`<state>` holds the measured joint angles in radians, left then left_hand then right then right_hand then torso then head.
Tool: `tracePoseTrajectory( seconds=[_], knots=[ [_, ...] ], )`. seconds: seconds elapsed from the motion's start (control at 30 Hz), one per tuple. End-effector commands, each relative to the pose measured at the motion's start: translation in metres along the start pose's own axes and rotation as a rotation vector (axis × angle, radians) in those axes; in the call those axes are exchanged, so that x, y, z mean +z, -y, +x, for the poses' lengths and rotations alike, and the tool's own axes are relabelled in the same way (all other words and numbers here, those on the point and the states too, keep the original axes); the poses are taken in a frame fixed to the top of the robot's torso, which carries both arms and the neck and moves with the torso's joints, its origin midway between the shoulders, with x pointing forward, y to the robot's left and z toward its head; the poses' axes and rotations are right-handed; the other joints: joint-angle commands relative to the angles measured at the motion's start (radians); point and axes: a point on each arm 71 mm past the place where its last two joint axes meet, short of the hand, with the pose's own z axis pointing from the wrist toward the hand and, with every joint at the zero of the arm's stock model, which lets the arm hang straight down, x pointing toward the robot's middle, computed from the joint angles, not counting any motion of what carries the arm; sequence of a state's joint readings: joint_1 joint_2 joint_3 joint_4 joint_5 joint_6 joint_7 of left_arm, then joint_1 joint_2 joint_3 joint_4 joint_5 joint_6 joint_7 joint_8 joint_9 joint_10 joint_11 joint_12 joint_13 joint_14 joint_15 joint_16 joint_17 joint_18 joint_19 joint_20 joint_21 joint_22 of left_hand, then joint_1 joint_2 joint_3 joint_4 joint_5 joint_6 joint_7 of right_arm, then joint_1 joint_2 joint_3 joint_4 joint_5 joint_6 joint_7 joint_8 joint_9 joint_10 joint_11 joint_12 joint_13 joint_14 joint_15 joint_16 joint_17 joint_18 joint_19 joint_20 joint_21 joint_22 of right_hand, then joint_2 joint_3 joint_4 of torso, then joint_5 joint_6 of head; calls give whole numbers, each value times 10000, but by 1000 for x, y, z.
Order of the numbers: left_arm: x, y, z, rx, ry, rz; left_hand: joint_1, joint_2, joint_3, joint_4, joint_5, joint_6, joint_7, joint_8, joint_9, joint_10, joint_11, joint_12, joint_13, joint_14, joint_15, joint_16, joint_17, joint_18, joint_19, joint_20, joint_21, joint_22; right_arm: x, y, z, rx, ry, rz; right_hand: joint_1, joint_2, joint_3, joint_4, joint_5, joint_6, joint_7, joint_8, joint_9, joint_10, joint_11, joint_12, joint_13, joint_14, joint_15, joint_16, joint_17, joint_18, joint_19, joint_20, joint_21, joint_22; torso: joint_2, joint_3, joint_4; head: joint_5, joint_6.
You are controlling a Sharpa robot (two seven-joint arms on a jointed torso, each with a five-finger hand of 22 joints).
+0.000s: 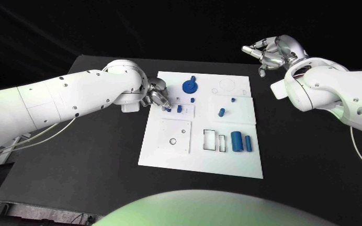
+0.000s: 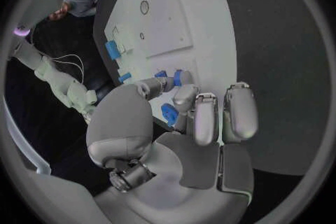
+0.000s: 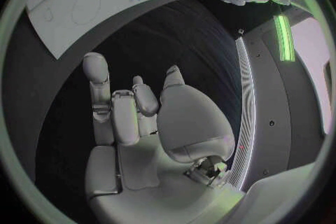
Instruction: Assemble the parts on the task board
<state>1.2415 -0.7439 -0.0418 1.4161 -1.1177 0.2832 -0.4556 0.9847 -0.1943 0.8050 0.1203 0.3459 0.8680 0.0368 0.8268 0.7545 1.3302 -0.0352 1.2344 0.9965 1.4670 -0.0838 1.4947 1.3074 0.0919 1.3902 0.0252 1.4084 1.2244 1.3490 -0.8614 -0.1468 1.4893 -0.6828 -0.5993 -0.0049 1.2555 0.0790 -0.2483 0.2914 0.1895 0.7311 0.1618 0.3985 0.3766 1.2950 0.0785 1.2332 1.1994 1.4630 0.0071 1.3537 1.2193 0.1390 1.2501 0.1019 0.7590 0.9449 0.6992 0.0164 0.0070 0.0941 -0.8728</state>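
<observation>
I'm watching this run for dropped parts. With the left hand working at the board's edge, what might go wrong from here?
1. The left hand has its fingertips down among small blue pieces near the task board edge; a nudge could knock one off its spot.
2. The round blue part sits close behind those fingers, so lifting away carelessly might bump it.
3. The right hand hovers off the board, empty, too far to steady anything.
</observation>
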Motion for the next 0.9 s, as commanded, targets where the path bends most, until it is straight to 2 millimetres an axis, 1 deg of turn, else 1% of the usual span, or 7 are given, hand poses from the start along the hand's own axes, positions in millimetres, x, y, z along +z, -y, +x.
tracePoseTrajectory(
  seconds=[0.03,0.17,0.23,0.63,0.9],
  knots=[
    [2,3,4,-50,-176,83,-97,-23,-131,70,-45,21,-73,-76,-12,19,-38,64,17,741,-87,34,1625,-202,35,-45,-30,20,0,-1,1,-37,-82,-73,-11,123,-41,3,-20,-49,12,51,-8,-40,-9,-24,-9,226,-74,-55,-9,164,65,10,-31,4,-2,4,2,-3,2],
    [2,3,4,-24,-244,101,-130,-52,-185,107,-42,31,-75,-87,-16,19,-40,68,26,740,-88,33,1624,-202,35,-46,-32,19,0,-1,1,-35,-77,-79,-7,125,-49,2,-20,-53,13,53,-10,-40,-9,-23,-8,225,-74,-57,-10,165,64,9,-40,-1,1,3,-5,0,2],
    [2,3,5,-16,-264,110,-162,-108,-248,135,-35,39,-78,-100,-21,16,-42,69,30,741,-89,35,1627,-202,36,-47,-34,19,0,-1,1,-36,-73,-81,-7,125,-49,2,-20,-53,13,53,-10,-40,-9,-23,-8,225,-74,-57,-10,165,64,9,-40,-1,0,4,-5,-18,2],
    [2,3,4,-29,-272,88,-327,-179,-465,346,-40,107,-80,-142,-40,21,-43,84,62,741,-90,33,1625,-201,36,-50,-45,14,0,-1,0,-37,-53,-84,-7,125,-49,2,-20,-53,13,53,-10,-40,-9,-23,-8,225,-74,-57,-10,165,64,9,-40,-1,1,3,2,-33,2],
    [3,1,3,-104,-155,23,-559,-210,-989,726,-67,195,-67,-194,-53,24,-31,93,89,741,-82,32,1627,-204,44,-45,-53,23,0,-1,0,-37,-44,-86,-7,125,-49,2,-20,-53,13,53,-10,-40,-9,-23,-8,225,-74,-57,-10,165,64,9,-40,-1,-5,-2,2,-38,2]
  ],
)
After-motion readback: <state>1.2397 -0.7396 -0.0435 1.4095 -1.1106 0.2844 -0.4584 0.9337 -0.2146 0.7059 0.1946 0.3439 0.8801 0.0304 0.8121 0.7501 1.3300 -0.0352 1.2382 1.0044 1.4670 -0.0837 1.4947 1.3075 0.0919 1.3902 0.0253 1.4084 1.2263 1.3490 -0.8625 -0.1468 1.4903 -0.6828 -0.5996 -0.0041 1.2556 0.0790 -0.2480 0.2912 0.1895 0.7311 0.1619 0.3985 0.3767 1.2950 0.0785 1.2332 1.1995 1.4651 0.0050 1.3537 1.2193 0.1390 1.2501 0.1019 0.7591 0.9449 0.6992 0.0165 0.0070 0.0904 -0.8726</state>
